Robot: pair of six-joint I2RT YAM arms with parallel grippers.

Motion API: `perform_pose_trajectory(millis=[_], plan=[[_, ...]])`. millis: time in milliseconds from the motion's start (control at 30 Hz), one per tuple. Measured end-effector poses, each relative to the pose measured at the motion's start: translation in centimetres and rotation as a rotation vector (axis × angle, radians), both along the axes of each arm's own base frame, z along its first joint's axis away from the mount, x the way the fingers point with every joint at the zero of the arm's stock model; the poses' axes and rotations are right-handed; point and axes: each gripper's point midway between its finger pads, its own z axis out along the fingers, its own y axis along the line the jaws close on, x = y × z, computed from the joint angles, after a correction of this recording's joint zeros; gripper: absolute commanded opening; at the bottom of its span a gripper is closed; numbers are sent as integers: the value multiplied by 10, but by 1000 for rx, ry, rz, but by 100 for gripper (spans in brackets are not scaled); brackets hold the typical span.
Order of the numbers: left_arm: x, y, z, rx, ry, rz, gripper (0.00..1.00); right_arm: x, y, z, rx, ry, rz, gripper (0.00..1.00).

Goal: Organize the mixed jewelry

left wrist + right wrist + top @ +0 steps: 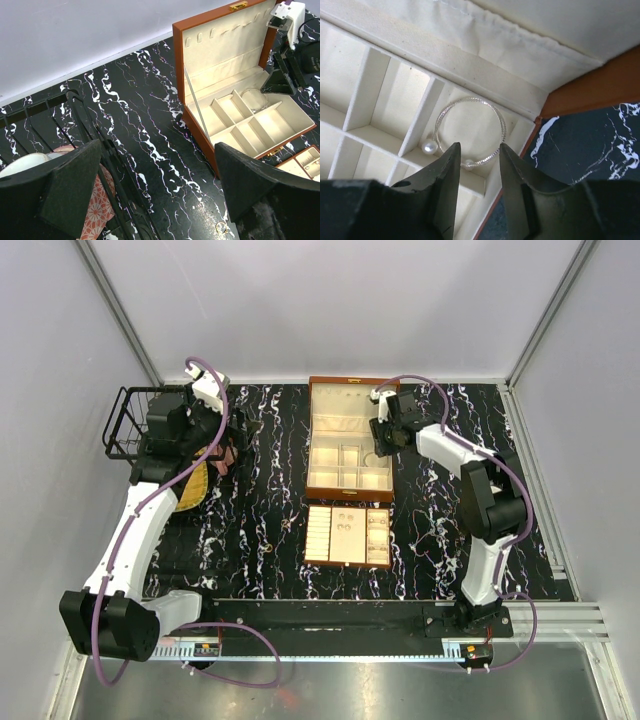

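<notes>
A pale bangle (504,130) with a pearl end (429,147) lies in the back right compartment of the brown box (312,440). My right gripper (479,146) hovers just above it, jaws apart, with nothing clamped between them. From the top view the right gripper (380,435) is over the box's right side. My left gripper (159,150) stands wide open and empty above the black marble, left of the box. A small gold ring (221,228) lies on the marble near its right finger. The bangle (255,100) also shows in the left wrist view.
A black wire basket (125,425) stands at the far left, with a patterned cloth (97,210) and a yellow item (195,485) beside it. The box's cream tray insert (347,535) lies in front of the box. The box lid (220,35) stands open.
</notes>
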Motion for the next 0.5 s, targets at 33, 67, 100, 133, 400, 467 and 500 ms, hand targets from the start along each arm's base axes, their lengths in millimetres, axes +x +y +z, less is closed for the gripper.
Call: perform_pose_trajectory(millis=[33,67,100,133,400,467,500], plan=[[0,0,0,0,-1,0,99,-2,-1,2,-2,1,0,43],[0,0,0,0,-1,0,99,-4,-2,6,-5,2,0,43],[0,0,0,0,0,0,99,-6,-3,11,-6,-1,1,43],[0,0,0,0,0,-1,99,-7,-4,18,-5,-8,4,42],[-5,-8,-1,-4,5,-52,99,-39,-13,112,15,-163,72,35],[-9,-11,-4,-2,19,-71,99,-53,-20,127,3,-192,91,33],[-10,-12,-5,0,24,-77,99,-60,-24,130,-6,-198,99,33]])
